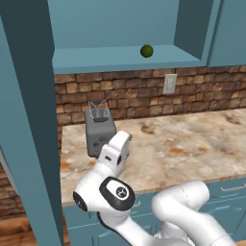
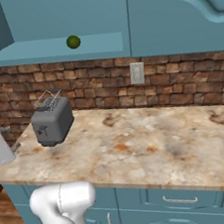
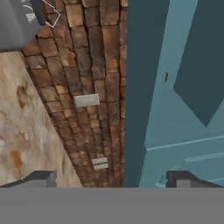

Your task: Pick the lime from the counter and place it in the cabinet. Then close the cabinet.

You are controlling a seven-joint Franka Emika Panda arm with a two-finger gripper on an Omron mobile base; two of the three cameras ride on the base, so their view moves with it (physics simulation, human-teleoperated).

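Observation:
The lime [image 1: 147,51] [image 2: 73,41], a small dark green ball, rests on the shelf of the teal cabinet [image 1: 96,60] [image 2: 51,49] above the counter [image 1: 182,144] [image 2: 138,145]. The cabinet's door [image 1: 29,120] stands open at the left; the door of the neighbouring cabinet to the right is closed. My hand [image 1: 117,150] hovers low over the counter's left end, just in front of the toaster and well below the lime. In the rolled hand view my gripper [image 3: 113,179] is open with nothing between its fingers, and the lime [image 3: 166,77] shows as a thin green sliver at the shelf edge.
A grey toaster [image 1: 99,129] [image 2: 52,122] [image 3: 17,22] stands at the counter's left end by the brick wall. A white wall outlet [image 1: 169,83] [image 2: 137,73] [image 3: 86,100] sits under the cabinet. Teal drawers [image 2: 180,200] run below the counter.

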